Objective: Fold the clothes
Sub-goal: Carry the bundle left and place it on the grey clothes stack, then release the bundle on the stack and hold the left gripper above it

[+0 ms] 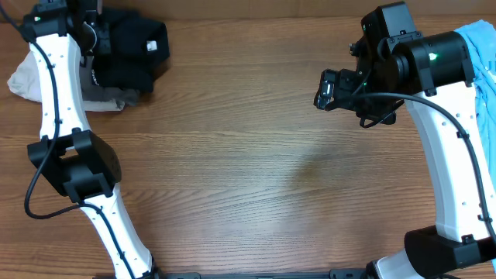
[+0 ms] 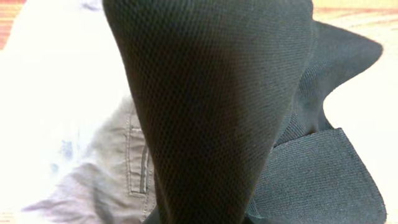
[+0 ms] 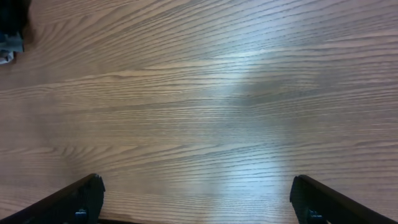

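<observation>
Wood-grain surface (image 1: 248,170) is carrying everything you're looking at. Your left arm (image 1: 54,85) is reaching into the far-left corner, where the black shirt (image 1: 132,46) is lying bunched, its small white logo (image 1: 152,46) facing up. Your left fingers are sitting closed, pinching the black shirt. You're not seeing them in the left wrist view, only black knit tenting up to the lens. Grey garment (image 2: 118,168) is lying under the shirt, and the white garment (image 1: 23,81) is poking out just beside it at the left edge. Light blue garment (image 1: 482,70) is lying at the far-right edge, partly hidden by your right arm (image 1: 442,155). Your right fingers (image 3: 78,200) are standing wide apart, holding nothing, hovering over bare wood.
</observation>
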You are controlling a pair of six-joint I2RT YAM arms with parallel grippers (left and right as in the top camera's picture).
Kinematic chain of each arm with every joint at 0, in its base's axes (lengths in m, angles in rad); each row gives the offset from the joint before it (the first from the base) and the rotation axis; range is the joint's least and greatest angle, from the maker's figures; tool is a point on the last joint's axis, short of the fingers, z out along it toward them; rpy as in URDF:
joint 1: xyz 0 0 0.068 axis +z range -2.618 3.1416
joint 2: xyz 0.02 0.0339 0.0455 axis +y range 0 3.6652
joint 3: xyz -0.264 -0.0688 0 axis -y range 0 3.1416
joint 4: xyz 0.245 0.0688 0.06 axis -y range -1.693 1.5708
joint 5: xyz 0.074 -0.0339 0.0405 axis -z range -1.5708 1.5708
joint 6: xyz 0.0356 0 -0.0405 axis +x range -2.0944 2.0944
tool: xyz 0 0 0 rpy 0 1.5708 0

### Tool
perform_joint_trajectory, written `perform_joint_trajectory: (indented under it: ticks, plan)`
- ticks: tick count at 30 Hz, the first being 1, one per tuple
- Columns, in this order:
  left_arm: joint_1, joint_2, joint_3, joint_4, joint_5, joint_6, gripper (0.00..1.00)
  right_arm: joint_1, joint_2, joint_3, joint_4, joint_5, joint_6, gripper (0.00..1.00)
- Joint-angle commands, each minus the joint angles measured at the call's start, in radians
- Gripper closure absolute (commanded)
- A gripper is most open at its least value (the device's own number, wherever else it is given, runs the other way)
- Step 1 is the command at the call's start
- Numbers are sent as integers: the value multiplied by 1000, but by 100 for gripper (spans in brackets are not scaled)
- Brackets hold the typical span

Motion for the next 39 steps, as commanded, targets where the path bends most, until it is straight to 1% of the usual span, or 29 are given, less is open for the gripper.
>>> perform_joint_trajectory:
  ticks: [1,3,8,18,21,25,31,34,39]
  plan:
    - [19,3,84,-4,111,14,96,3,-20,27,7,7,4,0]
    - [20,3,124,-31,196,6,96,3,-20,27,8,6,5,0]
    - [18,3,163,-66,203,-5,96,3,-20,27,6,6,4,0]
    - [20,3,164,-71,216,-27,96,3,-20,27,-3,7,4,0]
    - [22,3,164,-70,191,-26,96,3,-20,27,-2,7,4,0]
    - [29,3,163,-58,98,-26,96,3,-20,27,-3,7,4,0]
    - [57,3,163,-29,89,-27,96,3,-20,27,-2,7,4,0]
    - [68,3,163,-29,113,-27,96,3,-20,27,0,7,4,0]
    - [67,0,164,-38,223,-27,96,3,-20,27,5,8,4,0]
